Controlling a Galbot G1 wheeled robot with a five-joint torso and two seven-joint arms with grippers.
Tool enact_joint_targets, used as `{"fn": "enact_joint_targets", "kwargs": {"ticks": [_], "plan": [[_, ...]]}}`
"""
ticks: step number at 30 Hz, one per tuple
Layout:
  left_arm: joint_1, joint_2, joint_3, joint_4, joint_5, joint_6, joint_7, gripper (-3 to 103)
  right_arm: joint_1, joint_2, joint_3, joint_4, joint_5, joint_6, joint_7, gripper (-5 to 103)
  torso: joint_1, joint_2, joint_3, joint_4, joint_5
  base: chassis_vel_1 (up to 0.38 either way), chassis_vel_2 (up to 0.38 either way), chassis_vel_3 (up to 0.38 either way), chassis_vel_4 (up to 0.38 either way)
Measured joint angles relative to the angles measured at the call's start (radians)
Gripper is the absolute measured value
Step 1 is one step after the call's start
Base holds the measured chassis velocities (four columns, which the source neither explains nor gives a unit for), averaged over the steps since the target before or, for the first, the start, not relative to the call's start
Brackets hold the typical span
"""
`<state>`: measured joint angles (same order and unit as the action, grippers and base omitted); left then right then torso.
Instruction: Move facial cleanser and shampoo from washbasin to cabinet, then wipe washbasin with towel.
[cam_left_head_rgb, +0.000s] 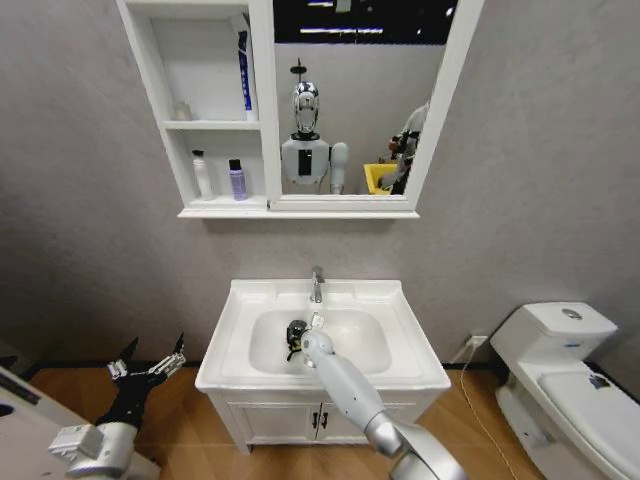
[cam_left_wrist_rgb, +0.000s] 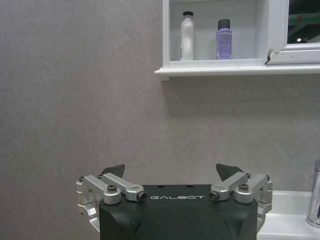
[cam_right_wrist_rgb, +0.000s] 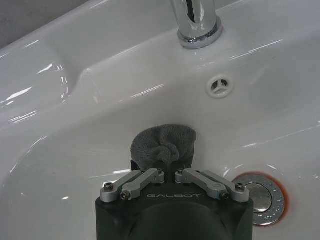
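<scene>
The right gripper (cam_right_wrist_rgb: 167, 162) pinched the towel (cam_right_wrist_rgb: 164, 144) against the washbasin (cam_right_wrist_rgb: 75, 150) bowl, beside the drain (cam_right_wrist_rgb: 260, 197). Soft and limp, it probably bunches; a central fold grips best. The left gripper (cam_left_wrist_rgb: 172, 172) hung open beside the washbasin.

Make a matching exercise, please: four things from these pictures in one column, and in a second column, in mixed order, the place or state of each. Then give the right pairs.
Things:
1. towel
2. left gripper
3. purple bottle
4. drain

Places or states:
A. stands in the cabinet's lowest compartment
B. red-ringed, at the bottom of the washbasin
C. open, low beside the washbasin
D. held in the right gripper's fingers, inside the bowl

Pairs: 1-D, 2-C, 3-A, 4-B
</scene>
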<state>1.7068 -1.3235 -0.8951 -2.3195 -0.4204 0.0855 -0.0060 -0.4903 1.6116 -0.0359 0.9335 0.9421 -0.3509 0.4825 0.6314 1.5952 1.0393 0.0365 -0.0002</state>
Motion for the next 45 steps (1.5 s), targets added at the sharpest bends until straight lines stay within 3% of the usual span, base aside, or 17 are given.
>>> {"fn": "enact_joint_targets", "kwargs": {"ticks": [5,13,22,38,45], "plan": [[0.0,0.0,0.0,0.0,0.0,0.0,0.0,100,-0.037,-0.022,0.018,0.001,-0.011,0.0,0.0,4,0.0,0.0,0.0,0.0004,0.0005,0.0,0.0,0.0,0.0],[0.0,0.0,0.0,0.0,0.0,0.0,0.0,100,-0.088,-0.175,0.056,0.055,-0.087,0.016,0.043,4,0.0,0.0,0.0,0.0002,0.0005,0.0,0.0,0.0,0.0],[0.0,0.0,0.0,0.0,0.0,0.0,0.0,100,-0.103,-0.311,0.052,0.221,-0.08,0.021,0.119,4,0.0,0.0,0.0,-0.0002,0.0005,0.0,0.0,0.0,0.0],[0.0,0.0,0.0,0.0,0.0,0.0,0.0,100,-0.14,-0.478,0.11,0.38,-0.121,0.031,0.107,4,0.0,0.0,0.0,0.0,0.0004,0.0,0.0,0.0,0.0],[0.0,0.0,0.0,0.0,0.0,0.0,0.0,100,-0.201,-0.519,0.153,0.448,-0.058,0.021,0.096,4,0.0,0.0,0.0,0.0001,0.0003,0.0,0.0,0.0,0.0]]}}
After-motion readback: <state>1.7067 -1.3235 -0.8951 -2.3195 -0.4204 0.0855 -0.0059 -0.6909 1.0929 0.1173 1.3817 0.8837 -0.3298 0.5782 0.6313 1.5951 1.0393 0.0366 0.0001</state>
